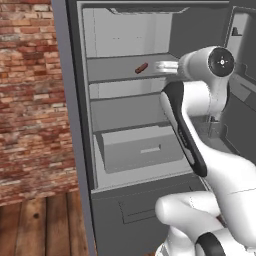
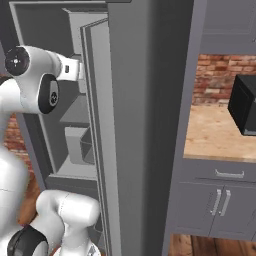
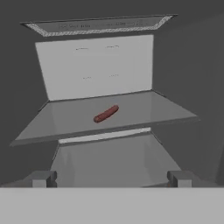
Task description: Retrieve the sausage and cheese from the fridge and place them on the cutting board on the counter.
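The sausage (image 3: 106, 113), a short reddish-brown cylinder, lay flat and slanted on the upper shelf of my open fridge (image 1: 75, 125). The tan tabletop (image 2: 215, 132) sat off right.
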Controlling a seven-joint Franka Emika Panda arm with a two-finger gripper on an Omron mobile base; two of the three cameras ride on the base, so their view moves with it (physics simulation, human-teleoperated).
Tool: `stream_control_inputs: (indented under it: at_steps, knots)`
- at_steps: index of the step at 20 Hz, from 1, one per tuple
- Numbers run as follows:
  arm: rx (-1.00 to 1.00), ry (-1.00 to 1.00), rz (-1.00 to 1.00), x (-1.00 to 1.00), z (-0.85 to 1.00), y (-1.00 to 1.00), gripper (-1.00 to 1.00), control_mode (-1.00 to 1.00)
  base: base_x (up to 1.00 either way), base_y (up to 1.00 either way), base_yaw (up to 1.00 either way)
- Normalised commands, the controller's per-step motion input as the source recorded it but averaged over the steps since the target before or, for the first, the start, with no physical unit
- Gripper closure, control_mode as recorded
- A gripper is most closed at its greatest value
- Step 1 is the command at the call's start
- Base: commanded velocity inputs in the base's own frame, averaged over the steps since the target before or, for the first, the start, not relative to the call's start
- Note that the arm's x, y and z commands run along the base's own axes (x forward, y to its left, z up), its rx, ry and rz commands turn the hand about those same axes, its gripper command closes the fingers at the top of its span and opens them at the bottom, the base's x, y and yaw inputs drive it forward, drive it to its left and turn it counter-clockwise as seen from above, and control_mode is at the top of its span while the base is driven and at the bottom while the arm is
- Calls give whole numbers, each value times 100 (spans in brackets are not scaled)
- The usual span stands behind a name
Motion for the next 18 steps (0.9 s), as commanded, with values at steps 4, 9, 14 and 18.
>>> stream_control_inputs:
  at_steps: [4,9,14,18]
  knots:
    - [0,9,0,66,13,0,-100,-100,0,0,0]
    - [0,12,-1,66,-14,-2,-100,-100,0,0,0]
    - [2,18,-1,58,-33,0,-100,-100,0,0,0]
    - [9,14,-5,55,-20,0,-100,-100,0,0,0]
